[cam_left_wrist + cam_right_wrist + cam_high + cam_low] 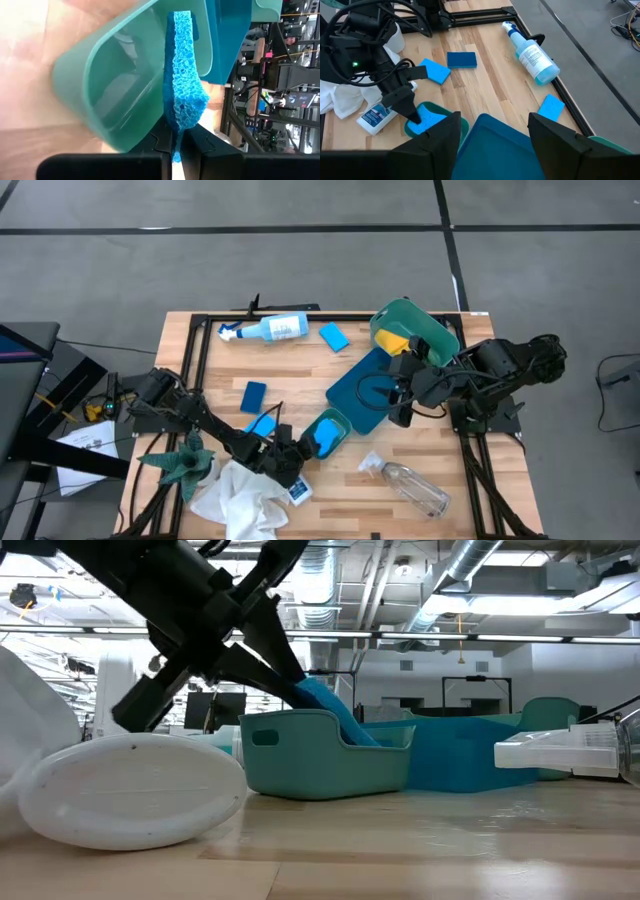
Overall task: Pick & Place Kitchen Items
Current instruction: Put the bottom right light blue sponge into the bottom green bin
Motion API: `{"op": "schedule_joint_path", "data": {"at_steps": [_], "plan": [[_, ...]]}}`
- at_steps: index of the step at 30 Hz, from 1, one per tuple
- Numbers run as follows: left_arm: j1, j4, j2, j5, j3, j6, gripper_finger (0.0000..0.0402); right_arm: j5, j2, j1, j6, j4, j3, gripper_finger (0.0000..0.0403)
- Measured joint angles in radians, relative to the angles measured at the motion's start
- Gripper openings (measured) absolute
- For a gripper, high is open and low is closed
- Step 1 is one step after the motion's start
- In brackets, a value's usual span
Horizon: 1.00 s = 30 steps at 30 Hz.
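We are holding a blue sponge (pixel 184 80) edge-on in the left gripper (pixel 300 452), its fingers pinched tight on one thin end, and the sponge is hanging over the small teal bin (pixel 327 434) with its far end already inside the rim. To finish this placement well, we judge we should be lowering the sponge until it is resting against the bin's floor or wall before letting go, keeping it clear of the rim so it is not tipping back onto the table (pixel 350 490). The bin looks light, so we should be avoiding any sideways push.

The left arm is reaching low across the table's near side, stretched from its base toward the bin, with the gripper angled down into the opening. The right gripper (pixel 400 392) is waiting over the large blue tray (pixel 352 402), its fingers standing apart and empty.

Other sponges (pixel 461 59) and the spray bottle (pixel 268 329) are lying well apart from the bin.
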Motion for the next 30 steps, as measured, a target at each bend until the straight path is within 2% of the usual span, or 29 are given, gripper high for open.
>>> {"op": "schedule_joint_path", "data": {"at_steps": [5,14,18,30], "plan": [[0.017,0.006,0.000,0.016,0.000,0.004,0.0029,0.000,0.000,0.000,0.000,0.000,0.000,0.0223],[0.021,0.006,0.000,0.021,0.000,0.007,0.0125,0.000,0.000,-0.001,-0.005,0.000,0.000,0.0223],[0.020,0.020,0.000,0.027,0.000,0.008,0.0155,0.000,0.000,-0.001,-0.008,0.000,0.000,0.0223],[0.014,0.021,-0.028,0.054,0.000,0.023,0.0182,0.000,0.000,-0.001,-0.008,0.000,0.000,0.0223]]}}
